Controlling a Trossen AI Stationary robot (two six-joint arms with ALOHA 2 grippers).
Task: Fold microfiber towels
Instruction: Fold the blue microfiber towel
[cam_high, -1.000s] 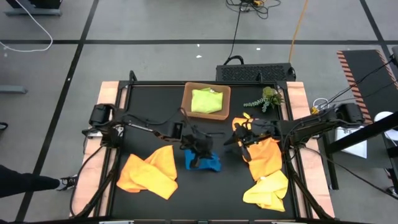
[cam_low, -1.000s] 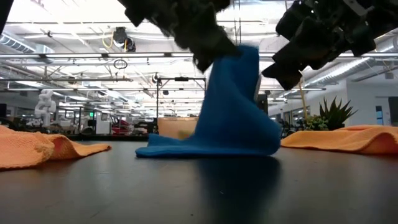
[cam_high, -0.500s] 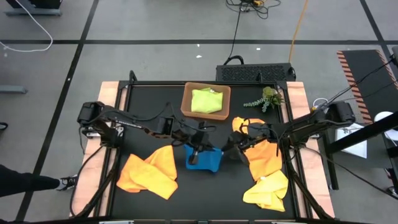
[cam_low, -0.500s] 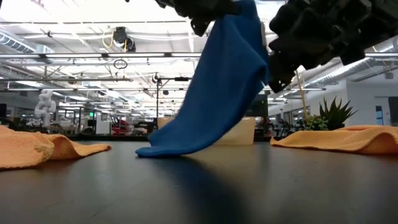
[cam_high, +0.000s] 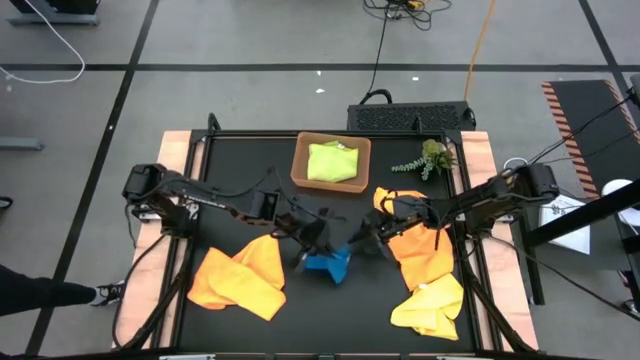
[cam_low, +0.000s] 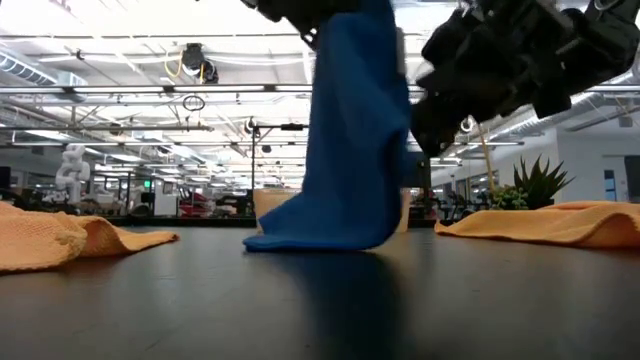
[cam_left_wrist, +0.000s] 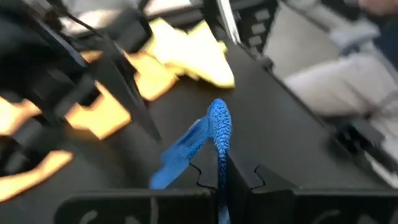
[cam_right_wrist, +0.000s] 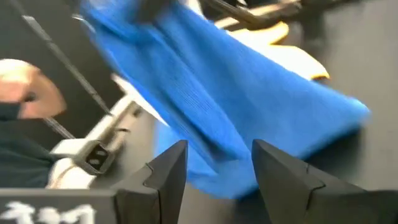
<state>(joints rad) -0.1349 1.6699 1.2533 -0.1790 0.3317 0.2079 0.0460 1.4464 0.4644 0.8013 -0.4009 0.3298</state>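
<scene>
Five towels: one blue (cam_high: 327, 263), two orange, one yellow, one green.

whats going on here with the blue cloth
The left claw is shut on a blue microfiber towel and holds it up by one edge over the middle of the black table, its lower end touching the surface. The right claw is open right beside the hanging cloth, not gripping it. Two orange towels and a yellow one lie crumpled on the table, and a lime green towel sits in the brown tray.
</scene>
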